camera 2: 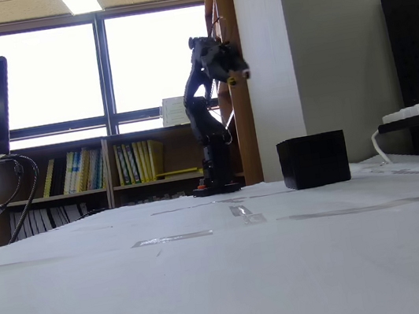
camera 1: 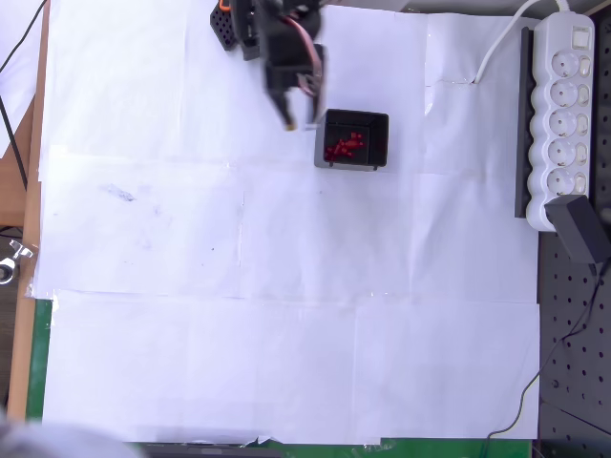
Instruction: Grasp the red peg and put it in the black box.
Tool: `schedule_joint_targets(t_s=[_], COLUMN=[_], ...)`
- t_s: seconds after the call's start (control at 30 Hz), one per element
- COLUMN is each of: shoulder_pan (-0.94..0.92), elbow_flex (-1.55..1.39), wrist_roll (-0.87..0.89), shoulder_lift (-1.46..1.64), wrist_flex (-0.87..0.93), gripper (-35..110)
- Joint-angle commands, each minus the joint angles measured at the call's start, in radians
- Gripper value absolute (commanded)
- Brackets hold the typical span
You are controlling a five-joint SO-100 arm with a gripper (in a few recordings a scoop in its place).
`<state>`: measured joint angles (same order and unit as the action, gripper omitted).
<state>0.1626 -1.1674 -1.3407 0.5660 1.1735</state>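
The black box [camera 1: 351,140] stands on the white paper near the top middle of the overhead view, with a bunch of several red pegs [camera 1: 344,146] inside it. In the fixed view the black box [camera 2: 314,160] sits right of the arm's base. The single red peg is out of view. My gripper [camera 1: 300,116] hovers just left of the box, blurred, its two fingers apart with white paper showing between them. In the fixed view my gripper [camera 2: 233,72] is raised high above the table, left of the box.
A white power strip [camera 1: 561,114] and a long black strip [camera 1: 522,119] lie along the right edge. White paper [camera 1: 286,286] covers the table. The arm's base [camera 2: 215,181] stands at the far side.
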Motion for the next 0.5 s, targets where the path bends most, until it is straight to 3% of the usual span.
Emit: schedule_joint_targets(t_s=[0.0,0.27,0.47], shoulder_pan=[-0.038,-0.104,-0.152], elbow_flex=[0.209,0.827,1.034], wrist_roll=[-0.072,-0.253,-0.278], shoulder_lift=[-0.133,-0.462,-0.486], wrist_flex=[-0.173,-0.295,-0.305], gripper=[0,0,0])
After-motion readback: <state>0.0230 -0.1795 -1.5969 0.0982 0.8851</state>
